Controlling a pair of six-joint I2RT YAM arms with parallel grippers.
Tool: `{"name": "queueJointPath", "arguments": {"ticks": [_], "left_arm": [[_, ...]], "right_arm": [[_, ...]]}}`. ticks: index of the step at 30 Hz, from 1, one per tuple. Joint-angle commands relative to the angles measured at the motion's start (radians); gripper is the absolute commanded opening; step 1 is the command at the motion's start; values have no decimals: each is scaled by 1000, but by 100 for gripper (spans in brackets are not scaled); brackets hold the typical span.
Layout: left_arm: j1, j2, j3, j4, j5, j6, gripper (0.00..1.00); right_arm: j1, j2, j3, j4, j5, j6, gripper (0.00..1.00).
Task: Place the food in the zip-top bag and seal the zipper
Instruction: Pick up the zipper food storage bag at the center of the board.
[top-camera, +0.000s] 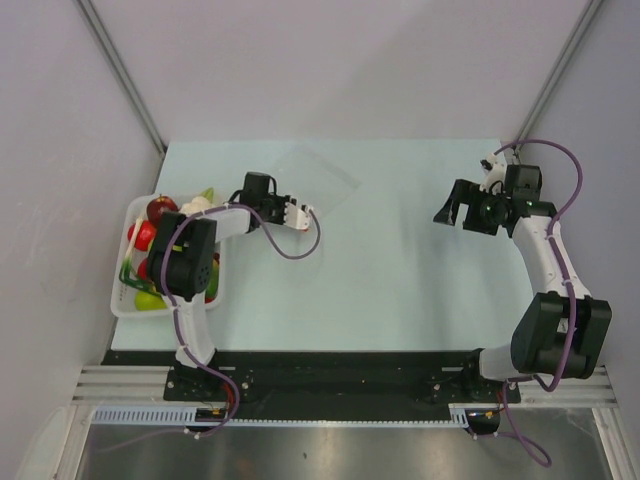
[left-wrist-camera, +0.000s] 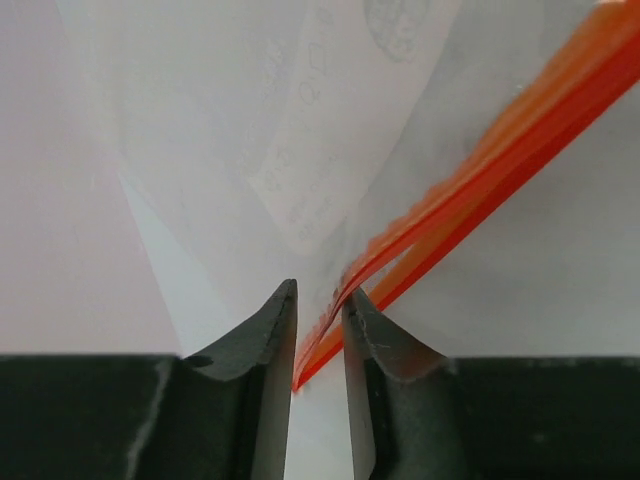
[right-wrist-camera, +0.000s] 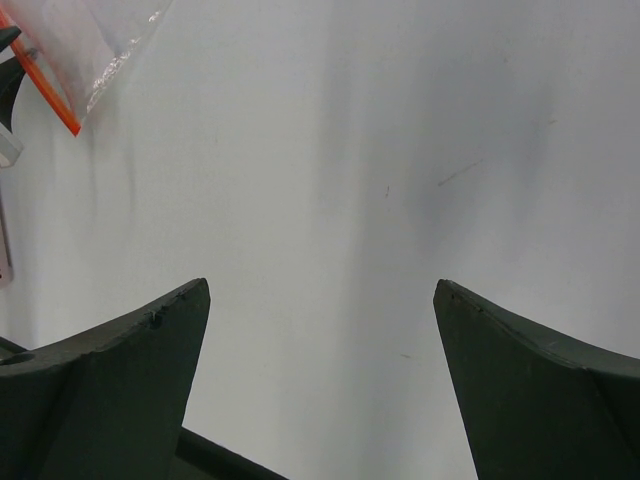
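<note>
A white tray (top-camera: 118, 296) sits at the near left of the table (top-camera: 400, 290). All the food (top-camera: 150, 236) is in this tray, and none of it is in the bag. A green apple (top-camera: 150, 299) lies at the near end of the tray. Red pieces lie in the middle. A dark red fruit (top-camera: 160, 208) and a whitish lump (top-camera: 196, 205) lie at the far end. The left arm reaches over the tray and hides some of the food.

A little farther away, just right of the tray, is the left gripper (top-camera: 306, 212). Its two fingers are closing on the zipper (left-wrist-camera: 500, 150), near one end of the orange-red strip. In the left wrist view the strip runs up and to the right from between the fingers.

The zip-top bag (top-camera: 318, 180) is clear and hard to see from above. It spreads from the left gripper toward the far side, a bit left of the middle of the table. I cannot tell if its mouth is open or shut.

The right gripper (top-camera: 452, 210) is over the right side of the table, well apart from the bag. Its fingers are spread wide and hold nothing. Its own camera shows bare table between them, with a corner of the bag far off at the top left.
</note>
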Motion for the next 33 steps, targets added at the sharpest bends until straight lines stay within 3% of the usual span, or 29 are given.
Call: {"name": "queueJointPath", "arguments": {"ticks": [1, 2, 3, 8, 13, 15, 18, 19, 22, 26, 29, 33], "left_arm": [[-31, -21, 93, -66, 22, -97, 22], [-43, -31, 110, -85, 23, -126, 7], [-49, -38, 126, -105, 26, -158, 0], [-97, -67, 400, -330, 43, -563, 0], [-124, -81, 748, -591, 190, -1071, 0], [-135, -119, 778, -598, 291, -1207, 0], [-156, -162, 758, -538, 391, -1471, 0], [-161, -189, 724, -489, 420, -1622, 0], [-186, -254, 607, -342, 497, -1908, 0], [-242, -338, 459, -253, 405, -2152, 0], [-279, -373, 365, -295, 304, -2320, 0], [-325, -418, 214, -375, 184, -2450, 0]], "right_arm": [[-4, 4, 34, 25, 11, 17, 100], [-4, 7, 44, 25, 13, 13, 100], [-4, 13, 55, 24, 17, 2, 100], [-44, 56, 205, -41, 121, -72, 100], [-157, 62, 357, -85, 25, -131, 100], [-167, 68, 425, -140, -4, -188, 100], [-168, 67, 523, -228, -21, -271, 100], [-168, 59, 537, -240, -33, -283, 100], [-168, -1, 497, -227, -82, -285, 100], [-168, -120, 405, -202, -144, -291, 100], [-162, -189, 318, -213, -299, -334, 100], [-29, -243, 218, -204, -282, -284, 100]]}}
